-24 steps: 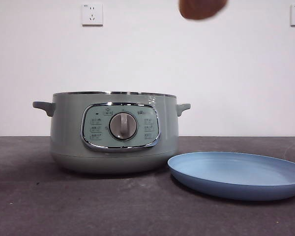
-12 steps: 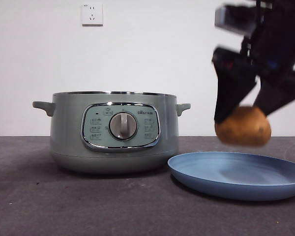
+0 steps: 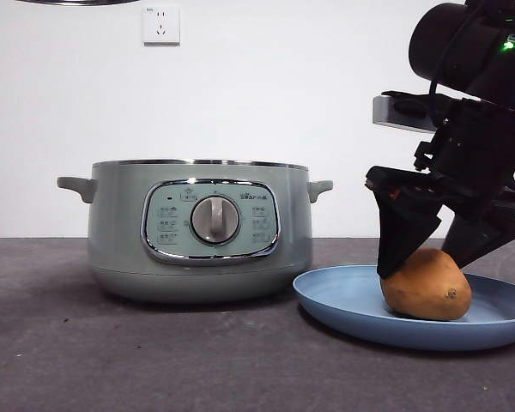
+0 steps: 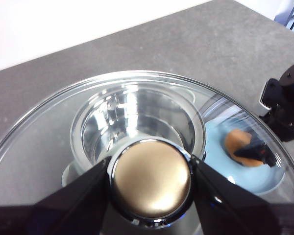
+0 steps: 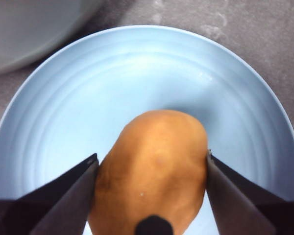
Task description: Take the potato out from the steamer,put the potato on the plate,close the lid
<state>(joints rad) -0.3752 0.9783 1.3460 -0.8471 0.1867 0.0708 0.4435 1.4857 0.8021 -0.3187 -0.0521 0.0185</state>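
Observation:
The orange-brown potato lies on the blue plate, right of the sage-green steamer, which stands open. My right gripper comes down from the upper right and is shut on the potato, one jaw on each side, over the plate. High above the steamer, my left gripper is shut on the knob of the glass lid. In the front view only a sliver of the lid's rim shows at the top left.
The dark grey table runs to a white wall with a socket. The plate sits close against the steamer's right side. The right arm shows beyond the lid's edge.
The right gripper has come down with the potato from mid-air onto the plate. The lid's rim has appeared at the top left of the front view.

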